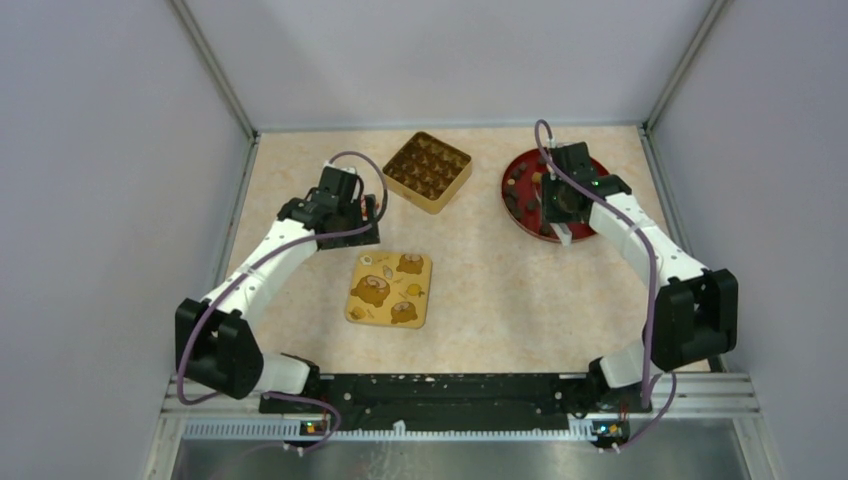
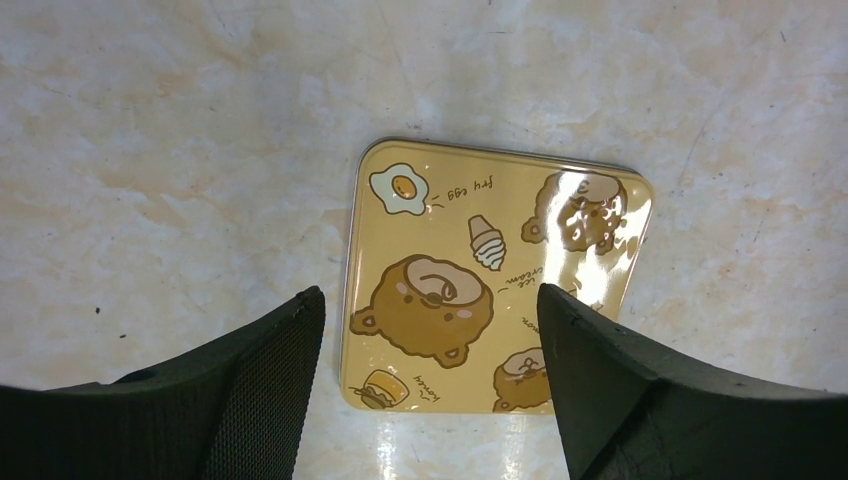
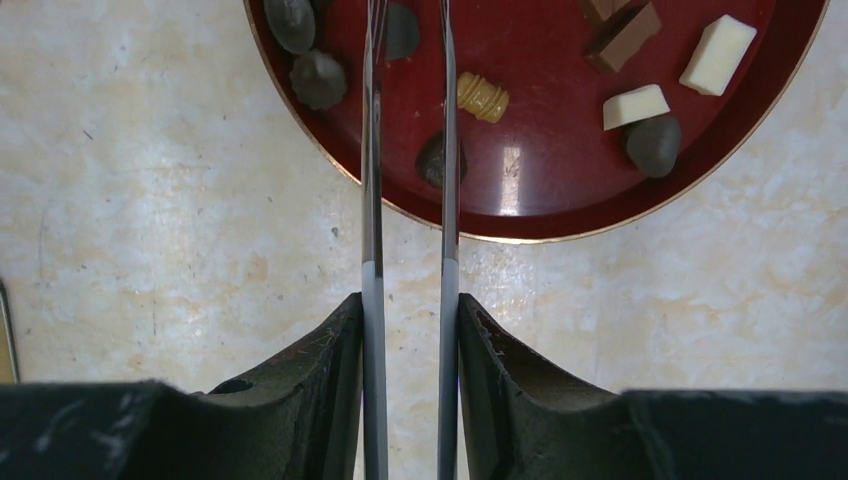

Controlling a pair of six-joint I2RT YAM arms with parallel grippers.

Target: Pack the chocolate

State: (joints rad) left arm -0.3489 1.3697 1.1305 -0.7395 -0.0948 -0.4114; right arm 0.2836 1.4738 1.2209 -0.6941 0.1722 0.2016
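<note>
Right hand (image 3: 410, 310) clamps tweezers (image 3: 373, 200) over red plate (image 3: 540, 120), upper frame: chocolate (image 3: 430, 160) too tiny, I reckon; left hand (image 2: 430, 295) open above lid (image 2: 490, 270)

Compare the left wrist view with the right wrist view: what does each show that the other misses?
Only the left wrist: the cartoons on the yellow lid lying flat, seen between wide-open jaws. Only the right wrist: the red plate holding the chocolate, dark, tan and white pieces, and metal tweezers clamped between its jaws, reaching over the plate. Both: the marbled beige tabletop.
</note>
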